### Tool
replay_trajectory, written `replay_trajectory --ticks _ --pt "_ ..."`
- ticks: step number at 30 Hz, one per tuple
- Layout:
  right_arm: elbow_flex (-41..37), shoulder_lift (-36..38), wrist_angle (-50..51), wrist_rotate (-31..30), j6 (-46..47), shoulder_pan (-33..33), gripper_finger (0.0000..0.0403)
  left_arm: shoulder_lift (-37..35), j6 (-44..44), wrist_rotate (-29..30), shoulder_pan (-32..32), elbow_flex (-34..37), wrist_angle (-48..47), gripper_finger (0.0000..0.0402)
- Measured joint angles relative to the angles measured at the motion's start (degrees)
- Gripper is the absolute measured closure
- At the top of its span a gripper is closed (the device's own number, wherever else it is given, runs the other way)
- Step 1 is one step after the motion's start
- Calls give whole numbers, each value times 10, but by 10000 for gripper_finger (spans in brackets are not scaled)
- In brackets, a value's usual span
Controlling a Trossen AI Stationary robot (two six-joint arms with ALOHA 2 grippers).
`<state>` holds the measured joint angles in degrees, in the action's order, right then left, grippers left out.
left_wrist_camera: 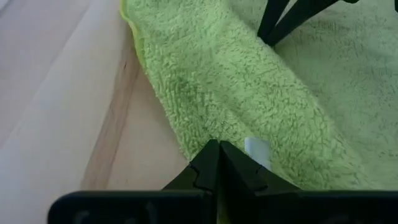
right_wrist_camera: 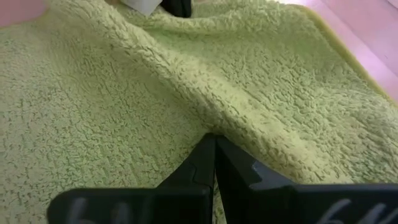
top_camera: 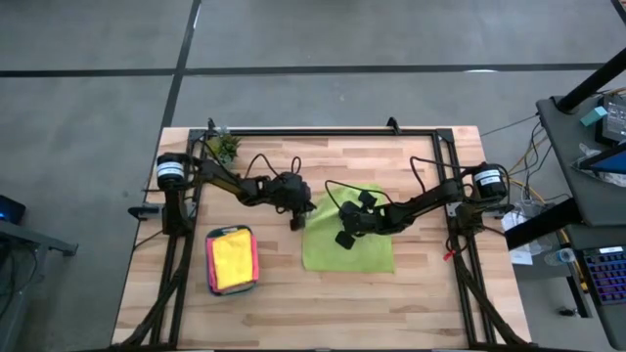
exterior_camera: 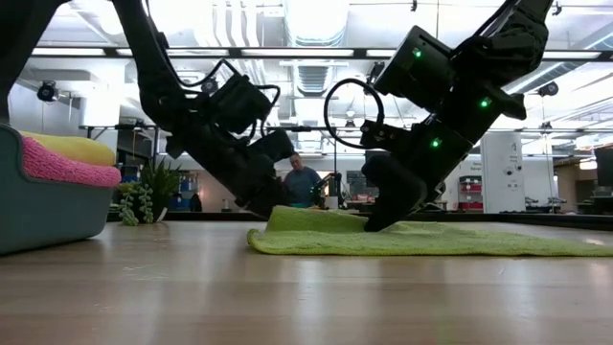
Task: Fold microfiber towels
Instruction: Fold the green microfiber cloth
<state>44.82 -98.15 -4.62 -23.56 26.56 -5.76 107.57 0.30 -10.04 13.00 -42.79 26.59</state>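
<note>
The lime green towel (top_camera: pixel 350 244) lay flat mid-table, its left edge humped. The left gripper (top_camera: pixel 296 221) pinched that edge and the right gripper (top_camera: pixel 344 238) nipped a ridge of pile further in, both jaws clamped tight, probably to fold it over

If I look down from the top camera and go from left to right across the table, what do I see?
Teal tray holding folded towels → left end effector → right end effector on the lime green towel.

Lab: ceiling ducts (exterior_camera: pixel 316 24), workbenches (top_camera: pixel 587 166)
</note>
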Motion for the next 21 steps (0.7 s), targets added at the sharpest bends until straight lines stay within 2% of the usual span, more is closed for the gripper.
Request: replay_trajectory --ticks 3,4,8,10,12,17,21 --pt "0 4 13 17 2 0 394 0 0 7 -1 -2 -5 402" --pt "1 7 25 27 7 0 394 -3 0 30 -1 -2 -7 402" --pt "1 25 77 47 38 0 394 -18 6 204 1 0 -26 402" --pt "1 32 82 47 40 -2 394 -26 17 257 2 1 -31 402" --pt "-1 41 88 51 37 -4 394 -37 20 257 2 1 -26 402" --pt "-2 58 88 49 33 -4 394 -46 19 170 1 1 -11 402" --pt "-1 65 85 45 32 -4 394 -46 15 163 0 2 -12 402"
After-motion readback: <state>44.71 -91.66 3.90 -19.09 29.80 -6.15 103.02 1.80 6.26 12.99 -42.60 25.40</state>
